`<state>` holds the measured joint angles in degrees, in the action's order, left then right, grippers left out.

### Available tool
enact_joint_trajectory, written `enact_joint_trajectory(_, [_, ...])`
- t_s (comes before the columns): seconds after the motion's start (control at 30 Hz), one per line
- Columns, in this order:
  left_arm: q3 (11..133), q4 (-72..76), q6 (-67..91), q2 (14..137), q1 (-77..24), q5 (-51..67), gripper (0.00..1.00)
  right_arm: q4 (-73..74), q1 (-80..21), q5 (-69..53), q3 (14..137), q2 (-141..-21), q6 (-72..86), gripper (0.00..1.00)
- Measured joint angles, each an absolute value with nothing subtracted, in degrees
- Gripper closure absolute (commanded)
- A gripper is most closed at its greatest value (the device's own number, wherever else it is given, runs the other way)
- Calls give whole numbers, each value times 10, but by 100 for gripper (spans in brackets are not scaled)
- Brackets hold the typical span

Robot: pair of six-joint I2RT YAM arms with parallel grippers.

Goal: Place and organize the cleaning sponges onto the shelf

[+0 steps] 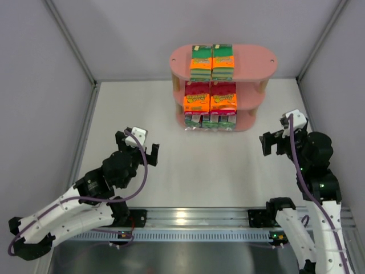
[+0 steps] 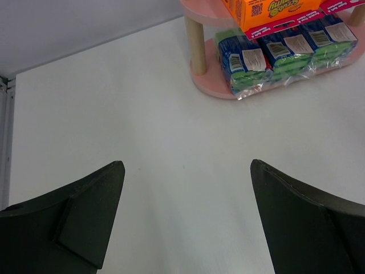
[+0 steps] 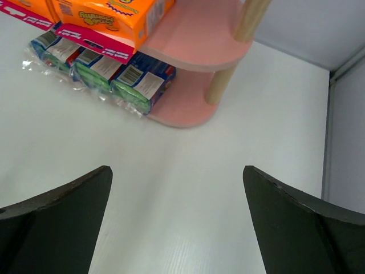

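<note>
The pink shelf stands at the back of the table. Two green-and-orange sponge packs lie on its top board. Two orange-and-magenta packs lie on the middle board. Several blue/green-and-white packs lie on the bottom board; they also show in the left wrist view and the right wrist view. My left gripper is open and empty, well to the front left of the shelf. My right gripper is open and empty, to the front right of the shelf.
Grey walls enclose the white table on the left, right and back. A metal rail with the arm bases runs along the near edge.
</note>
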<state>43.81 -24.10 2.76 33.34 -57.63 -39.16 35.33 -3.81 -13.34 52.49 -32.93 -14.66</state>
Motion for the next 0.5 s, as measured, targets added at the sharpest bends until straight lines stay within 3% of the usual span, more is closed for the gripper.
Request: enact_joint_trajectory(0.5, [405,-248,27,325,-576,-402,2,269,23,-38,378,-282,-15,1])
